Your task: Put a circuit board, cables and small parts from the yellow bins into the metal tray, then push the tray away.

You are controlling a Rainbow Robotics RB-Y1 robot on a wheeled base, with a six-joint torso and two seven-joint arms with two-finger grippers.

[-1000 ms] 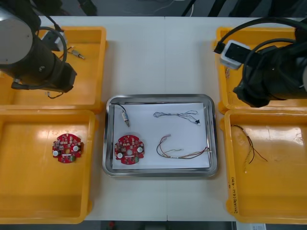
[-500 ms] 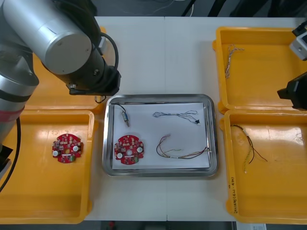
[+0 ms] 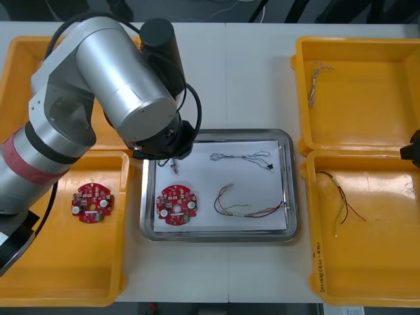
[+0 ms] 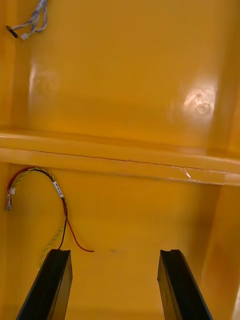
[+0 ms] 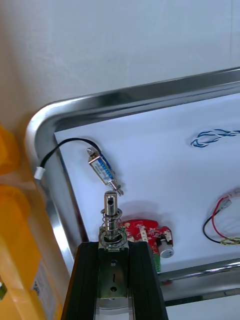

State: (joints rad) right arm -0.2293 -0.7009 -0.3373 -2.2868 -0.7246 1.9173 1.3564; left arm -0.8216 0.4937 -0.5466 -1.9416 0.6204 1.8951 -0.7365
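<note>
Left gripper (image 5: 114, 246) over corner of metal tray (image 5: 125, 97). It squeezes held small metal part (image 5: 111, 212), which pokes up past its tips. Just ahead lies second small metal part (image 5: 102, 170) with black cable (image 5: 60, 146). Red circuit board (image 5: 145, 234) sits below. Right gripper (image 4: 114, 256) is wide open, holding nothing, over yellow bin (image 4: 140, 210). Red and yellow cable (image 4: 58, 190) lies just ahead, off to one side.

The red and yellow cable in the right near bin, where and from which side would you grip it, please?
Probably take the red and yellow cable on its bundled stretch past the white tag, from straight above: it lies flat, ends splayed.
</note>
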